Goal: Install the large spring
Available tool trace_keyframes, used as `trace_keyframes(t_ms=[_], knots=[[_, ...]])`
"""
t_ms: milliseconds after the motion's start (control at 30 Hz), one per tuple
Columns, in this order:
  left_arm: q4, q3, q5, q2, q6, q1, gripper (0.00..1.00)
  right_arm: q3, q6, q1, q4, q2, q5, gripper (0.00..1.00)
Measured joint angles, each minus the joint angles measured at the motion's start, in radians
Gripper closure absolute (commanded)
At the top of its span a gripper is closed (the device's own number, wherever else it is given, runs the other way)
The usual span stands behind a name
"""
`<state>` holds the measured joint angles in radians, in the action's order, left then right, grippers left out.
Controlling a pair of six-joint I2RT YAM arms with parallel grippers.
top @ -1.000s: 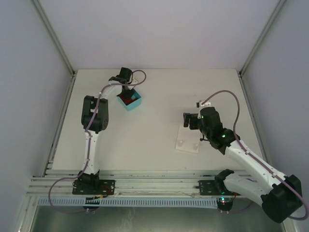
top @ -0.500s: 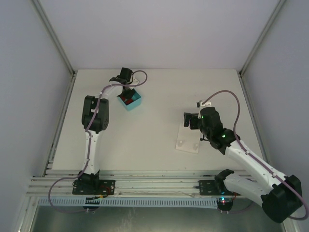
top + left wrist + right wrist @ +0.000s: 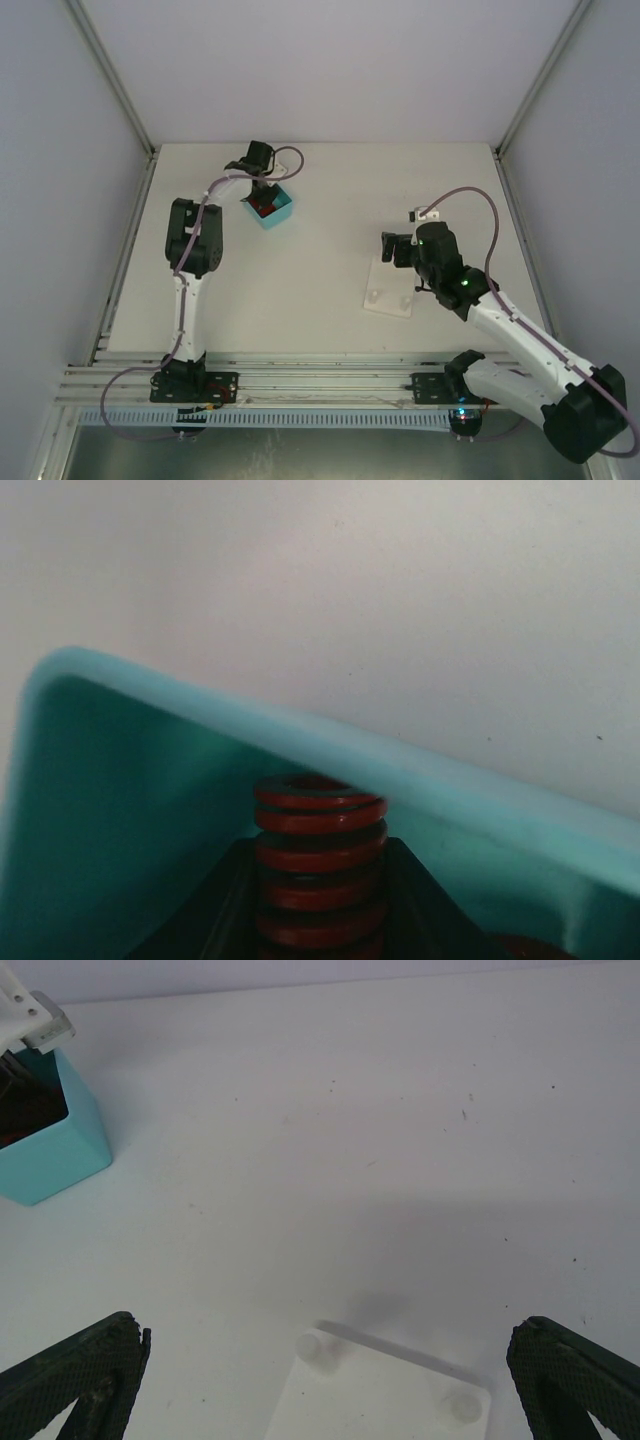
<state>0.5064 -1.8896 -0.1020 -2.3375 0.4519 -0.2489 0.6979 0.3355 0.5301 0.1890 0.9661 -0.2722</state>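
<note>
The white counter [image 3: 330,200] carries only two things, well apart. The left arm [image 3: 190,240] stretches far out to about 11 o'clock, where a teal bin [image 3: 281,211] sits. The right arm [image 3: 500,315] bends in over a white plate [image 3: 388,300] lying near 4 o'clock.

The bin seems to serve as the parts store, which would explain why the left tool [image 3: 320,905] is dipped down inside its walls. The plate looks like the assembly base, and the right tool [image 3: 392,250] hangs well above its far edge, perhaps ready to steady it.

In the left wrist view the left tool's dark fingers [image 3: 215,905] are pressed against both sides of the large spring [image 3: 318,830]. It is red, lies on its side, and its end coil sits close under the bin's rim. Held that way, it would need turning upright before going onto a post.

The right tool's fingers [image 3: 70,1380] are spread wide and hold nothing.

Two small pale posts [image 3: 318,1345] stand on the plate. Which one takes this spring cannot be told from here.
</note>
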Motion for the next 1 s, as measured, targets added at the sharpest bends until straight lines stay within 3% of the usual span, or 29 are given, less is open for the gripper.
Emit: trace_keyframes(t_ms=[500, 767, 1000], knots=[[-0.159, 0.219, -0.009, 0.292, -0.055, -0.005, 1.0, -0.001, 0.001, 0.003, 0.009, -0.014, -0.005, 0.01], [-0.433, 0.569, 0.087, 0.578, -0.19, -0.035, 1.0, -0.001, 0.013, 0.003, 0.012, 0.009, -0.005, 0.01], [-0.761, 0.883, 0.192, 0.796, -0.307, -0.138, 1.0, 0.016, 0.031, 0.003, 0.045, 0.05, 0.029, 0.01]])
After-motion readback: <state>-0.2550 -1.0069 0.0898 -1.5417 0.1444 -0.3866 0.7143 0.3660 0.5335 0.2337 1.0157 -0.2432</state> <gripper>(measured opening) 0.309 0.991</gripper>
